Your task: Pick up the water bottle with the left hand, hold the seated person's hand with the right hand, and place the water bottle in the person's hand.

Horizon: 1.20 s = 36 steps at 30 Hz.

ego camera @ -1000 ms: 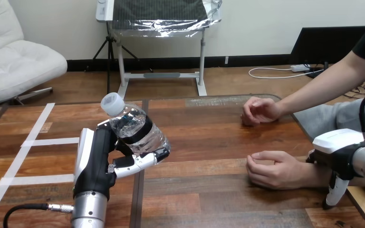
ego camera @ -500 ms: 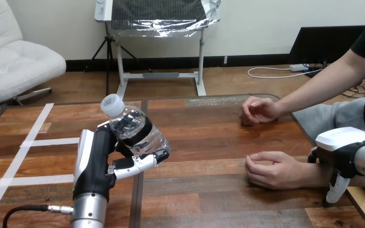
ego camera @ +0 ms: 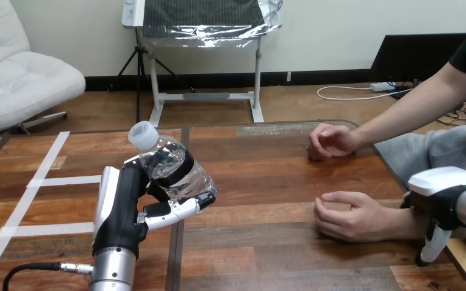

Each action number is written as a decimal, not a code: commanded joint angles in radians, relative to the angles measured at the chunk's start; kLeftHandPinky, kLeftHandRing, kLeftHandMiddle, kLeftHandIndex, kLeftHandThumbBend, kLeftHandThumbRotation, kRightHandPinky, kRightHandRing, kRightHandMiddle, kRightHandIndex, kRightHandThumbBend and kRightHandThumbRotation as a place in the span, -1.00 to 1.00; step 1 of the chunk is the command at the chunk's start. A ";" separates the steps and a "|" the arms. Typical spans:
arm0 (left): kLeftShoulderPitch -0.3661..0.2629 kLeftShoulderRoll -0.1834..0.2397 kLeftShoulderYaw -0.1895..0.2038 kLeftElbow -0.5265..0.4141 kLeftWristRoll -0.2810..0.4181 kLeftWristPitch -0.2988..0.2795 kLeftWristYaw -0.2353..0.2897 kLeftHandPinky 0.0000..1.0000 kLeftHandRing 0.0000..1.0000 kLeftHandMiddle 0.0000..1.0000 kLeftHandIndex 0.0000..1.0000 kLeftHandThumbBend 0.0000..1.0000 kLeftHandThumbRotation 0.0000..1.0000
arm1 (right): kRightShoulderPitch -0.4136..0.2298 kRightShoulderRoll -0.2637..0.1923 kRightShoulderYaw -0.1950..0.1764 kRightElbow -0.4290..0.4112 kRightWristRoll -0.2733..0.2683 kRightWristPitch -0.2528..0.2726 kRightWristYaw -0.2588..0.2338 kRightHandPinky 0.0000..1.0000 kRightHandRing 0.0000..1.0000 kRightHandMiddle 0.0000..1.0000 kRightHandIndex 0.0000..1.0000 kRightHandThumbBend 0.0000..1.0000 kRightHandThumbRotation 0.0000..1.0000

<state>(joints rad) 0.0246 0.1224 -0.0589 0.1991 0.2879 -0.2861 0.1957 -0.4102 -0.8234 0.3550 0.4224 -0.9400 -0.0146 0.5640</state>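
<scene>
A clear water bottle with a white cap and a dark label band leans tilted above the table's left half. My left hand is shut on it, thumb across the near side of its lower body, fingers behind it. The person's near hand rests loosely curled on the table at the right. My right hand sits at the right edge, beside and over that arm's wrist end; I cannot tell whether it grips the wrist. The person's far hand lies curled further back on the table.
The wooden table stretches between the bottle and the person's near hand. White tape lines mark its left part. A dark seam runs front to back near my left arm.
My right hand has slid a little to the right along the person's forearm. The bottle and my left hand have barely moved.
</scene>
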 commanded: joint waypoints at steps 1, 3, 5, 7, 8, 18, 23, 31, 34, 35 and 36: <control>-0.048 0.014 0.009 -0.066 0.005 -0.029 -0.002 -0.26 -0.22 -0.12 0.03 0.14 -1.00 | -0.097 0.028 0.011 0.054 0.018 -0.017 -0.029 0.17 0.44 0.60 0.64 0.35 -0.63; -0.048 0.014 0.009 -0.069 0.005 -0.024 -0.004 -0.26 -0.22 -0.12 0.03 0.14 -1.00 | -0.105 0.032 0.015 0.073 0.022 -0.026 -0.033 0.15 0.42 0.58 0.63 0.34 -0.64; -0.047 0.015 0.009 -0.071 0.007 -0.022 -0.004 -0.25 -0.22 -0.12 0.03 0.14 -1.00 | -0.111 0.035 0.018 0.088 0.023 -0.034 -0.035 0.12 0.38 0.55 0.61 0.32 -0.67; -0.047 0.014 0.009 -0.072 0.005 -0.020 -0.005 -0.25 -0.21 -0.12 0.03 0.14 -1.00 | -0.122 0.039 0.026 0.112 0.023 -0.047 -0.039 0.09 0.35 0.52 0.59 0.31 -0.68; -0.047 0.014 0.010 -0.072 0.004 -0.020 -0.006 -0.25 -0.21 -0.12 0.03 0.14 -1.00 | -0.126 0.040 0.029 0.120 0.024 -0.051 -0.041 0.07 0.32 0.50 0.58 0.31 -0.68; -0.047 0.013 0.013 -0.070 0.008 -0.024 0.001 -0.27 -0.23 -0.13 0.02 0.14 -1.00 | -0.174 0.071 0.071 0.225 0.029 -0.082 -0.048 -0.06 0.17 0.34 0.47 0.26 -0.71; -0.043 0.009 0.015 -0.081 0.002 -0.008 -0.005 -0.27 -0.23 -0.13 0.02 0.14 -1.00 | -0.178 0.092 0.071 0.244 0.045 -0.069 -0.040 -0.09 0.15 0.33 0.42 0.24 -0.78; -0.039 0.010 0.016 -0.090 0.000 -0.006 -0.008 -0.27 -0.22 -0.12 0.02 0.13 -1.00 | -0.190 0.107 0.099 0.274 0.038 -0.075 -0.051 -0.10 0.14 0.31 0.39 0.25 -0.87; -0.034 0.009 0.015 -0.101 0.002 0.005 -0.010 -0.26 -0.22 -0.12 0.03 0.13 -1.00 | -0.195 0.114 0.108 0.289 0.040 -0.075 -0.049 -0.09 0.14 0.31 0.40 0.24 -0.88; -0.034 0.010 0.015 -0.101 0.003 0.005 -0.009 -0.25 -0.22 -0.12 0.03 0.13 -1.00 | -0.193 0.118 0.104 0.294 0.050 -0.079 -0.054 -0.09 0.14 0.31 0.40 0.24 -0.88; -0.033 0.010 0.015 -0.102 0.004 0.006 -0.009 -0.25 -0.21 -0.12 0.03 0.13 -1.00 | -0.191 0.120 0.101 0.296 0.058 -0.082 -0.057 -0.08 0.13 0.31 0.39 0.24 -0.90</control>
<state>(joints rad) 0.0363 0.1255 -0.0573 0.1874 0.2897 -0.2751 0.1857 -0.5767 -0.7531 0.4277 0.6843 -0.9041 -0.0811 0.5090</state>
